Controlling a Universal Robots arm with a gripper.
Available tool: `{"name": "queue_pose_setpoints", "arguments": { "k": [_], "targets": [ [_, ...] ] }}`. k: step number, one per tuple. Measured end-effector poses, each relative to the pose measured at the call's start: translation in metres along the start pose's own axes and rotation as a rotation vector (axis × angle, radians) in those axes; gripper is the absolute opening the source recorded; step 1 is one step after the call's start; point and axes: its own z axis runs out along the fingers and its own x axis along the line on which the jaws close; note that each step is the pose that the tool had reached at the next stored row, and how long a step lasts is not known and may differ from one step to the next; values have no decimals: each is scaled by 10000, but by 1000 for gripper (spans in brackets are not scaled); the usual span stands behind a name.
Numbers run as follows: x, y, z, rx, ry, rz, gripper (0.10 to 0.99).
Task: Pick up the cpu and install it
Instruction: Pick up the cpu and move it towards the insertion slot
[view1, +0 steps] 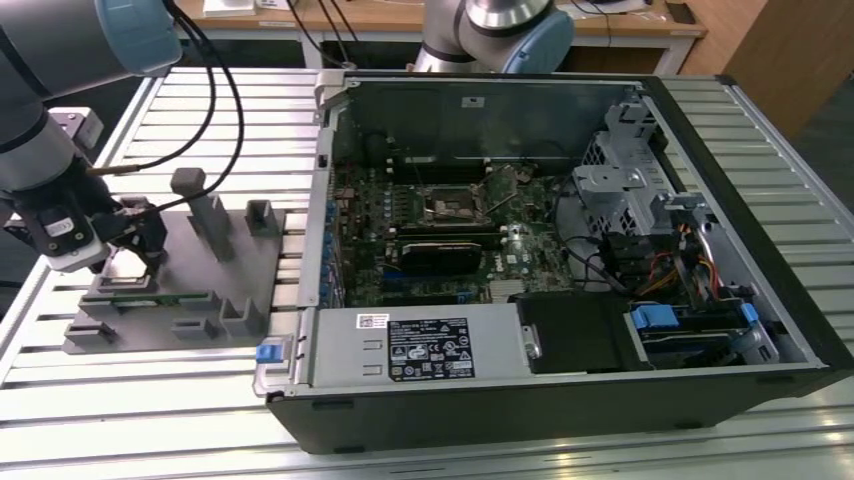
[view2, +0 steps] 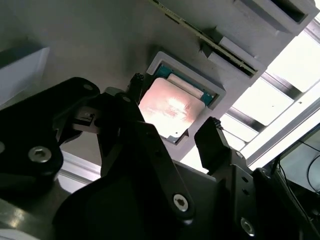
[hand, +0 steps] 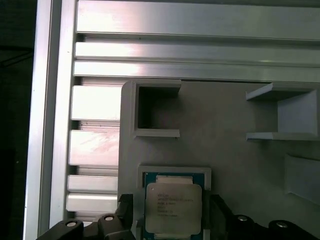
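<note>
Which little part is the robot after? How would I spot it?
Beside the open computer case lies a grey plastic fixture. In its square pocket under the gripper sits the cpu: flat, square and silver-topped, unlike the long green memory stick nearby.

arm (view1: 34, 140) — angled down | gripper (view2: 172, 106) — fingers (view2: 214, 142) spread apart, pointing down

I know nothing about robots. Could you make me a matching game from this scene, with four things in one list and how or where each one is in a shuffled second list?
Things:
1. cpu
2. end effector
3. memory stick
4. computer case

States:
A. long, narrow, green
B. opened up, on the exterior view's right
C. flat in a square pocket of the grey fixture
D. open, straddling the cpu

Pairs: 1-C; 2-D; 3-A; 4-B
</note>
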Motion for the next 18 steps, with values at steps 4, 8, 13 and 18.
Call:
{"name": "queue_pose_setpoints", "arguments": {
  "k": [4,8,13,18],
  "targets": [
    [0,2,1,-1,-1,0,682],
    [0,3,1,0,-1,1,600],
    [-1,3,0,0,1,1,541],
    [-3,4,-14,0,-1,0,541]
  ]
}}
